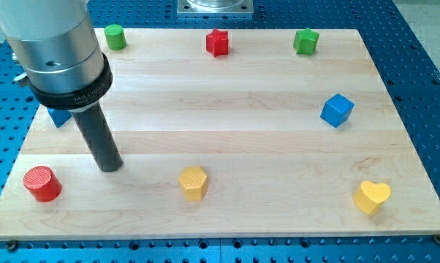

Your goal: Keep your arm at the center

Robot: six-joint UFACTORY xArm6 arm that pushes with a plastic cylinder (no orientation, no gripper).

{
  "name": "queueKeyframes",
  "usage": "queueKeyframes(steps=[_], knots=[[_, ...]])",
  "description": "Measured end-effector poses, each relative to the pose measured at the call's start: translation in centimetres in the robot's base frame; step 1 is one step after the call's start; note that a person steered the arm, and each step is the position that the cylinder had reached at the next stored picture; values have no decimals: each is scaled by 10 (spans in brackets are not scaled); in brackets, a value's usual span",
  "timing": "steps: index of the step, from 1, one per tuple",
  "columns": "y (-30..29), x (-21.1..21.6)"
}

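Note:
My tip (111, 167) rests on the wooden board (227, 102) at the view's lower left, well left of the board's middle. A red cylinder (42, 183) lies just to the tip's lower left. A yellow hexagonal block (193, 183) lies to the tip's right. A blue block (58, 117) is mostly hidden behind the arm at the left edge. Along the view's top edge sit a green cylinder (115, 36), a red star (217, 42) and a green star (305, 41). A blue cube (337, 110) is at the right and a yellow heart (371, 196) at the lower right.
The board lies on a blue perforated table (425, 88). The arm's grey body (48, 36) fills the view's upper left. A metal base plate (215, 7) shows at the top centre.

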State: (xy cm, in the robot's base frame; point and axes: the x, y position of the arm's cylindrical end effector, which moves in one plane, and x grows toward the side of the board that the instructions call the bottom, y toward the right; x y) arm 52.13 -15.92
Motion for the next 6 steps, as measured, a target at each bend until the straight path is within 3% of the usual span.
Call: queueKeyframes(steps=[2,4,5,6], knots=[[50,-18],[63,-24],[93,-48],[161,-100]])
